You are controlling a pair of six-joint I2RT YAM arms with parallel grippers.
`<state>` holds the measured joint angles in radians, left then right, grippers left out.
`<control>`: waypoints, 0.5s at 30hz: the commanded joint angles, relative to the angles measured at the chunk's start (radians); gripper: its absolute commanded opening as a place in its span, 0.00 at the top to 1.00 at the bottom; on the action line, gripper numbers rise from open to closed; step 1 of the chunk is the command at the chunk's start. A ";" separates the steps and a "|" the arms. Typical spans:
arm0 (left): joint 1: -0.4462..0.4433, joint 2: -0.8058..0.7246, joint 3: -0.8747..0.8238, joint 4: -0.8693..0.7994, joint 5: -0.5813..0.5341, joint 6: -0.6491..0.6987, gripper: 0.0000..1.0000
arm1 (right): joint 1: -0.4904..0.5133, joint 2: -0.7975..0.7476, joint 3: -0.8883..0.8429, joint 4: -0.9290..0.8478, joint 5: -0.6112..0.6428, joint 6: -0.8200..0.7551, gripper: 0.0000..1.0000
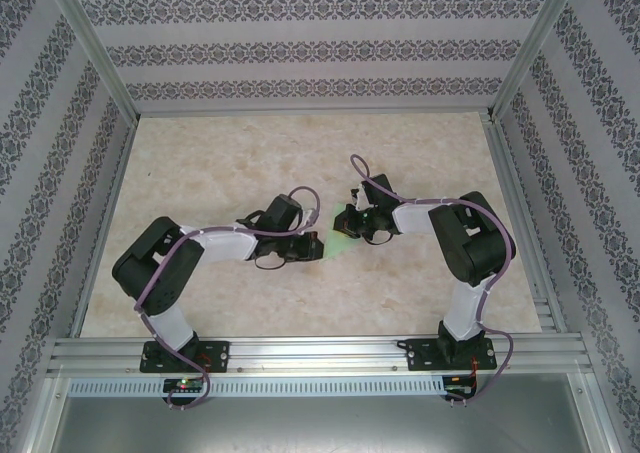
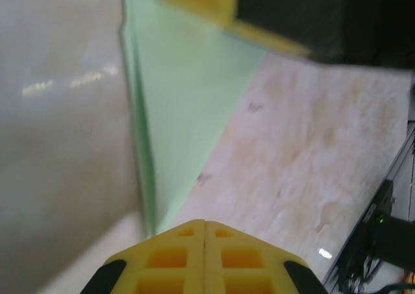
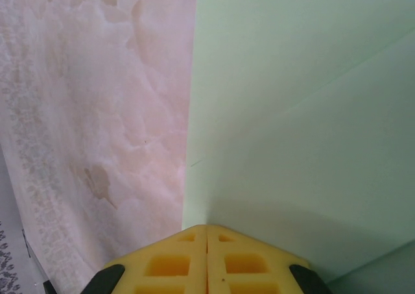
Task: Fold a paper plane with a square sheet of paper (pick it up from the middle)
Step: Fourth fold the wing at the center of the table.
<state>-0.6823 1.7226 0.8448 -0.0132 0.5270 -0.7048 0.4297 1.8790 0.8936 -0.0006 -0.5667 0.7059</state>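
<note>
Left claw (image 1: 316,245) is pressed together, its tips meeting the narrow end of the square sheet of paper (image 1: 340,241). The sheet is folded to a pale green wedge and spans between both claws at the middle of the surface (image 1: 240,153). Right claw (image 1: 352,229) is likewise pressed together, pinching the sheet's opposite edge. Risk, as judged: both holds sit at the very margin, so opposing pull could tear the thin paper or slip one end free, and uneven motion would skew the crease.

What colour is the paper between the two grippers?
The thin folded sheet of paper is plain pale green, seen best in the right wrist view.
</note>
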 commanded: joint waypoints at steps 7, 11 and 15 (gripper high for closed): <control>-0.008 0.135 0.114 0.109 -0.040 0.018 0.97 | -0.002 0.077 -0.019 -0.096 0.091 -0.015 0.93; -0.008 0.172 0.132 0.124 -0.036 0.022 0.97 | -0.003 0.077 -0.021 -0.099 0.094 -0.017 0.93; -0.008 0.185 0.126 0.159 -0.036 0.017 0.97 | -0.002 0.078 -0.024 -0.097 0.094 -0.016 0.93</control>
<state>-0.6823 1.8969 0.9417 0.0727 0.4915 -0.6971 0.4294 1.8824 0.8989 -0.0074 -0.5713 0.7063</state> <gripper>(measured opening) 0.062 0.075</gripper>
